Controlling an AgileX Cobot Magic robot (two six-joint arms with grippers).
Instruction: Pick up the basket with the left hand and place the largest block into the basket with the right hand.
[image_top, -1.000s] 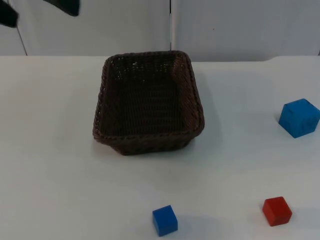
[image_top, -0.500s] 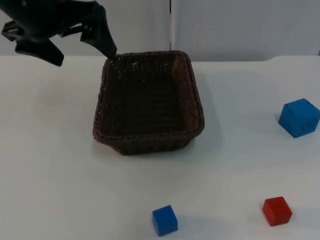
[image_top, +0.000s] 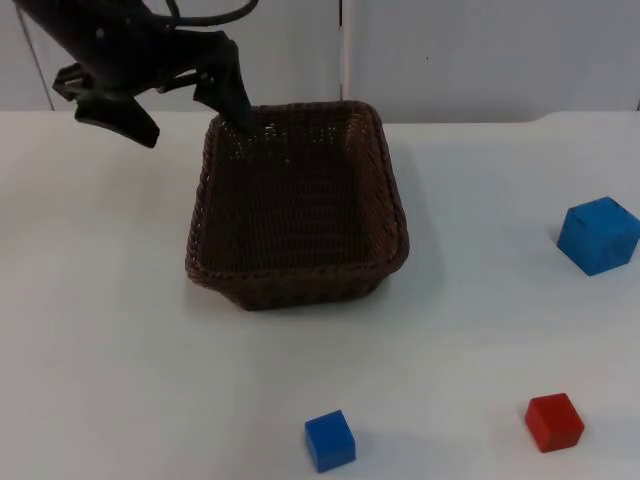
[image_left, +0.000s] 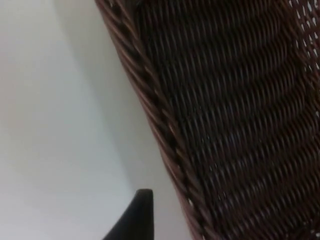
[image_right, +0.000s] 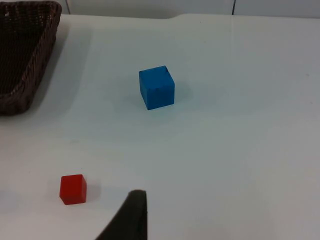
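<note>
I had the left gripper (image_top: 190, 105) up at the far left corner of the brown wicker basket (image_top: 297, 203), its fingers spread apart: one black finger (image_top: 228, 92) reached down over the basket's far left corner, tip against the inside of the weave, and the other finger (image_top: 120, 118) hung outside over the white table (image_top: 100, 330), so the rim corner sat between them with neither finger closed on it. From the left wrist camera I saw the braided rim (image_left: 165, 135) running diagonally past a black fingertip (image_left: 135, 217) that stood on the outer side of it, over bare table. The basket sat flat on the table near the far edge, by the grey partition wall (image_top: 480, 50), somewhat left of the middle, and nothing lay inside it. The largest block, a big blue cube (image_top: 598, 235), rested at the right edge of the table, well apart from the basket. A small red cube (image_top: 554, 422) sat near the front right corner, and a small blue cube (image_top: 330, 440) lay at the front edge, about midway along it. The right arm waited; from its wrist camera I saw the big blue cube (image_right: 156, 87), the red cube (image_right: 73, 189) and a corner of the basket (image_right: 22, 55), with one black fingertip (image_right: 127, 217) of the right gripper over the table, and I could not tell how that gripper's fingers stood.
</note>
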